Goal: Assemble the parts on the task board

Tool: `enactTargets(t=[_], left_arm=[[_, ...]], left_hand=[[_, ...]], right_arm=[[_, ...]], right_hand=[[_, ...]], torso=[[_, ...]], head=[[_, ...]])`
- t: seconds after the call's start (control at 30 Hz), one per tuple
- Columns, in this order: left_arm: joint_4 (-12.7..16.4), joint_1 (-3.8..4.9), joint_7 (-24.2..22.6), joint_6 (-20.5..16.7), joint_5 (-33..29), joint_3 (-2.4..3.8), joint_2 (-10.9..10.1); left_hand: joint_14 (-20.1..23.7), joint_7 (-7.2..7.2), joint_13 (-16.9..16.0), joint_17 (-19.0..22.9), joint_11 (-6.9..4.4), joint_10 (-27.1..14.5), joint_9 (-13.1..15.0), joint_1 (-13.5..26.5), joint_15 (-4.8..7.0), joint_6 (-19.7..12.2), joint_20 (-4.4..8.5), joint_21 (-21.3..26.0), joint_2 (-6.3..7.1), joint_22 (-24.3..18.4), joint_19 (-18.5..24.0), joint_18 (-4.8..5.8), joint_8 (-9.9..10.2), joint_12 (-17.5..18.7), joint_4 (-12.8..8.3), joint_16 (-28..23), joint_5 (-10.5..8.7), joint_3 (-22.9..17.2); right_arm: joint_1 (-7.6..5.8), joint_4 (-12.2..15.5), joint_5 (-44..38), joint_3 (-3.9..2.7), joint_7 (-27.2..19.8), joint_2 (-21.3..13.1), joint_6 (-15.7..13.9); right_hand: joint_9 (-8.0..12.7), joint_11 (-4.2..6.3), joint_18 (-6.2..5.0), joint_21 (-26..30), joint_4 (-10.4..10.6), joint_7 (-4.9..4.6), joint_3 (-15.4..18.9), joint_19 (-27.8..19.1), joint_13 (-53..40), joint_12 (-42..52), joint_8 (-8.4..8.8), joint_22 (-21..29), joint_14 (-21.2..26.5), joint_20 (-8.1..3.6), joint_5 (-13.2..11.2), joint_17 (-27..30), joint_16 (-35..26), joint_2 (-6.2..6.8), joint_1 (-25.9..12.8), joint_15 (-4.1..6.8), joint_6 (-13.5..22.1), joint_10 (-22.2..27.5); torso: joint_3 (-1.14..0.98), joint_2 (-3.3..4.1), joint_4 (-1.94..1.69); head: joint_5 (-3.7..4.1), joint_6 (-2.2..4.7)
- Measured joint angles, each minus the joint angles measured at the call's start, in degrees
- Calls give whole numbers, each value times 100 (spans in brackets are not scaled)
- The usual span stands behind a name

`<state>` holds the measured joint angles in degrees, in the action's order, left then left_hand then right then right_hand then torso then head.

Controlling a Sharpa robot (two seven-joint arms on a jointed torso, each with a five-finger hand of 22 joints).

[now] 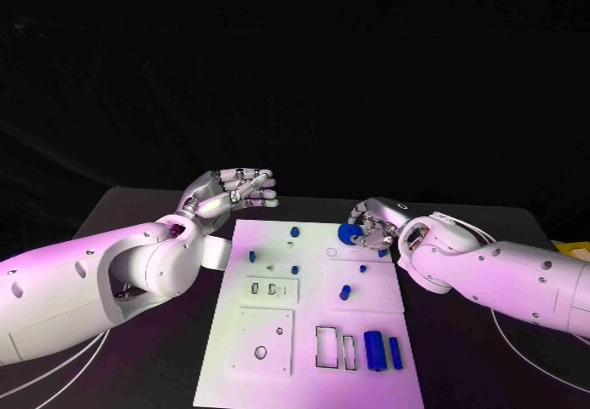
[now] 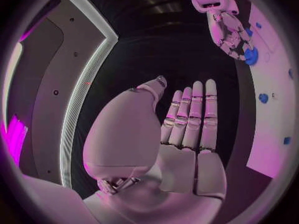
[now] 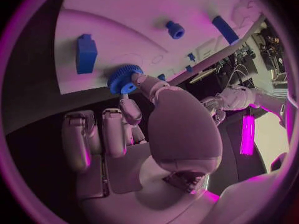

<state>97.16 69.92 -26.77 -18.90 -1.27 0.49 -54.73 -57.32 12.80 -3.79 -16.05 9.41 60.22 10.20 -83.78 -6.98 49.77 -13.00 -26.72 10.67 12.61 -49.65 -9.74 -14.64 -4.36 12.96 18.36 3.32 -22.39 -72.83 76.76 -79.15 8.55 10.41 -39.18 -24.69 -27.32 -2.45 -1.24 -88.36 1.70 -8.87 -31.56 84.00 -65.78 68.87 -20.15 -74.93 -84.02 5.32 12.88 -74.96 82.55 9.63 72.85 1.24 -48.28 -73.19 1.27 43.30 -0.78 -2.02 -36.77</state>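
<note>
The white task board [image 1: 308, 324] lies in the middle of the black table. My right hand [image 1: 373, 223] is at its far right corner and pinches a blue gear [image 1: 350, 234] between thumb and finger; the gear [image 3: 124, 78] sits right at the board's edge [image 3: 99, 15]. Close by on the board are a blue block [image 3: 86, 53], a small blue knob [image 3: 175, 30] and a blue bar [image 3: 225, 30]. My left hand [image 1: 234, 194] hovers above the board's far left corner, palm bare and fingers stretched out [image 2: 193, 119], holding nothing. The left wrist view also catches the right hand [image 2: 227, 27] with the gear [image 2: 251, 56].
Small blue pegs [image 1: 295, 230] [image 1: 252, 255] [image 1: 345, 292] dot the board's far half. Two blue bars [image 1: 373, 354] [image 1: 395, 354] lie near its front right, beside rectangular slots [image 1: 327, 347]. White cables [image 1: 517, 341] run over the table at the right.
</note>
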Motion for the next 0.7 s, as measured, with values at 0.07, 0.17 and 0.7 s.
enactTargets(t=[0.07,0.17,0.7], left_arm=[[-1,0,2,2,0,1,-1],[-3,0,4,3,0,1,-1],[-19,0,10,8,0,-2,23]], left_hand=[[0,0,0,0,0,0,0,0,0,0,0,0,0,3,0,0,0,0,0,0,0,0],[0,0,0,-5,0,0,0,0,0,0,0,0,0,5,0,0,0,0,0,0,0,0],[0,0,0,-10,0,0,0,0,0,0,0,-19,0,4,0,0,0,0,0,0,0,0]], right_arm=[[-14,150,-33,-2,7,-40,-38],[-58,349,-98,-6,23,-48,-83],[-188,565,-648,-18,200,706,-192]], right_hand=[[0,0,0,0,0,0,0,0,-19,24,0,0,0,0,0,0,22,-1,-1,0,0,0],[0,-17,0,-5,0,0,0,0,-34,38,0,1,0,0,-1,1,22,-9,-9,0,0,-17],[1,-1,-1,-26,3,0,-1,0,-56,59,0,2,0,1,21,2,21,-35,-39,-1,0,-42]], torso=[[1,-1,2],[1,-3,2],[10,5,-14]], head=[[-4,-4],[-5,-8],[-10,-36]])
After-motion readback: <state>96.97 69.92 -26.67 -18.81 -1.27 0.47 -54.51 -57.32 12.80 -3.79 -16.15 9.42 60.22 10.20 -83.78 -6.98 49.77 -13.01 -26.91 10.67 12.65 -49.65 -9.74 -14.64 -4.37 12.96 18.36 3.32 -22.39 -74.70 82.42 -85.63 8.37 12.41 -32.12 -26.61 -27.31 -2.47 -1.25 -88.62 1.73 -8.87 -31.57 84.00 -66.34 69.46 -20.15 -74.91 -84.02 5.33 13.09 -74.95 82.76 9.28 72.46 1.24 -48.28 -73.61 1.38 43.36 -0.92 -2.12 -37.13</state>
